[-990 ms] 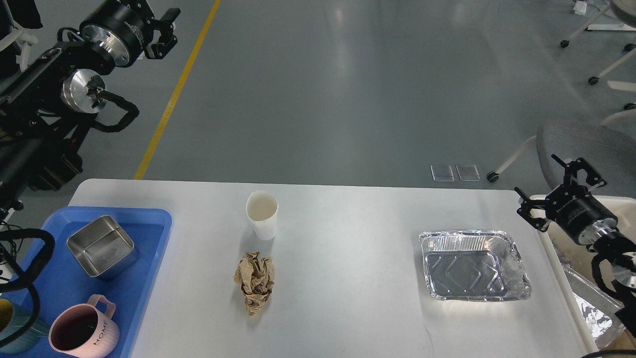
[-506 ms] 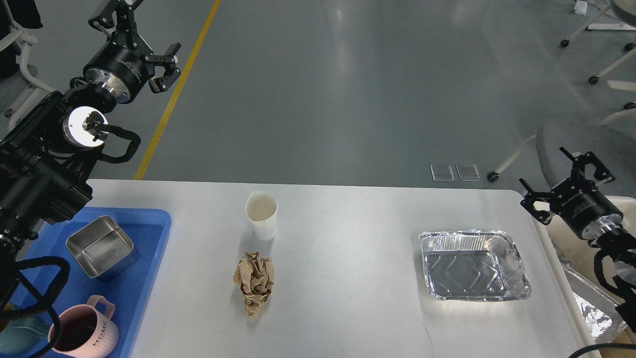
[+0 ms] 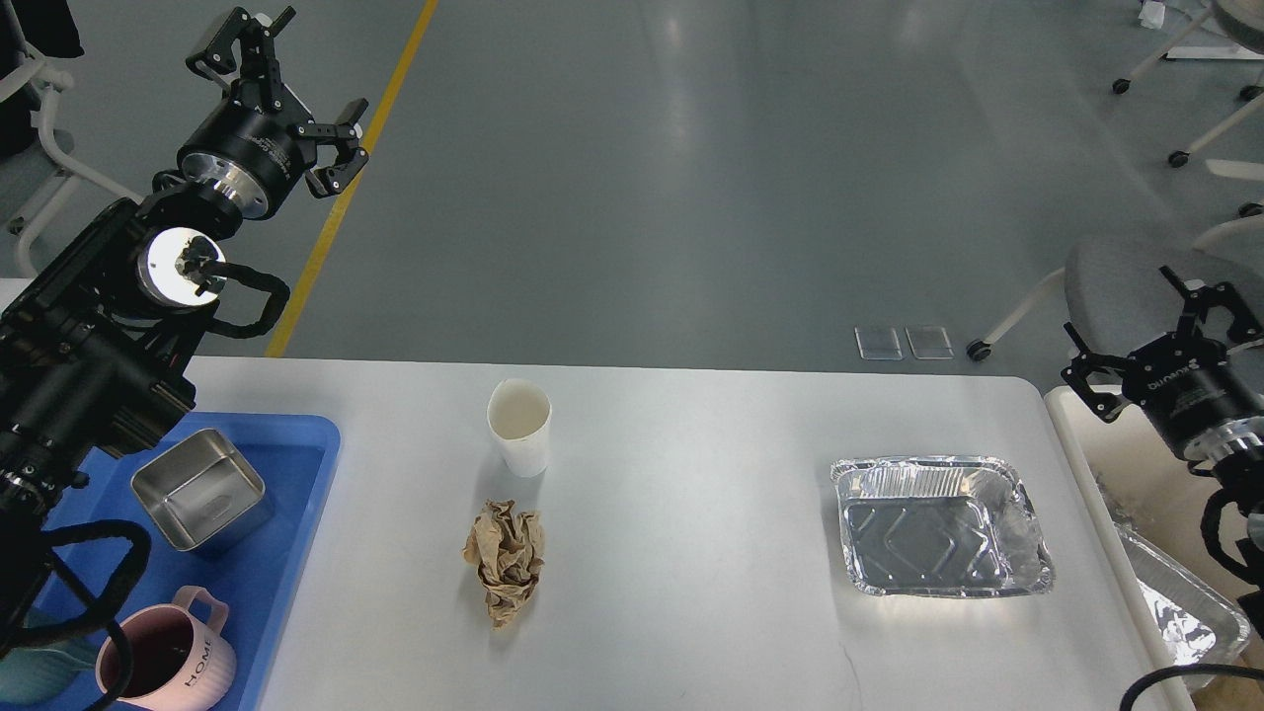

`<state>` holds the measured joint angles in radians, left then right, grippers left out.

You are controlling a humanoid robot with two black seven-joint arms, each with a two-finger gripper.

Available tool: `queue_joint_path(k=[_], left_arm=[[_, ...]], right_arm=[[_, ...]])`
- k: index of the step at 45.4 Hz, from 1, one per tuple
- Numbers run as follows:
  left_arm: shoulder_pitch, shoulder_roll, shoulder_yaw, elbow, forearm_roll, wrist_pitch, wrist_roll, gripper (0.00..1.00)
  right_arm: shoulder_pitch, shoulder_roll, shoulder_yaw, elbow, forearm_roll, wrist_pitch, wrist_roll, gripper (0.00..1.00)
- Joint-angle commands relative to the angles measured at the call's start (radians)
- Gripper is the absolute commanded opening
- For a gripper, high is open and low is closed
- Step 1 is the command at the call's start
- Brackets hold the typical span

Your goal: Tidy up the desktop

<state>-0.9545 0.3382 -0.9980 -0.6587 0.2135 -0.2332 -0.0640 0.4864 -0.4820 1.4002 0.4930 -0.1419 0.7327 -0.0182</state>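
The white-grey desktop (image 3: 691, 553) fills the lower part of the head view. On it stand a white paper cup (image 3: 520, 426), a crumpled brown paper ball (image 3: 507, 559) just in front of the cup, and an empty foil tray (image 3: 938, 525) towards the right. My left gripper (image 3: 281, 94) hangs open high above the floor past the table's far left corner, holding nothing. My right gripper (image 3: 1165, 341) is open and empty, off the table's far right corner above the cream bin.
A blue tray (image 3: 296, 513) at the left front holds a square steel tin (image 3: 197, 489), a pink mug (image 3: 163, 662) and a teal cup (image 3: 39, 671). A cream bin (image 3: 1086, 474) with foil (image 3: 1180, 597) inside stands beside the right edge. Chairs are behind at right.
My left arm has come down a little, bringing its gripper into full view. My right gripper has risen a little. The items on the table have not moved.
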Motion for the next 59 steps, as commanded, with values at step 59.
queue_joint_path(k=[59], left_arm=[[0.155,-0.008,-0.097,-0.027,0.000,-0.205,-0.073,0.97]], right_arm=[[-0.212,-1.328,-0.445,1.004,-0.823,0.039,0.006,1.00]])
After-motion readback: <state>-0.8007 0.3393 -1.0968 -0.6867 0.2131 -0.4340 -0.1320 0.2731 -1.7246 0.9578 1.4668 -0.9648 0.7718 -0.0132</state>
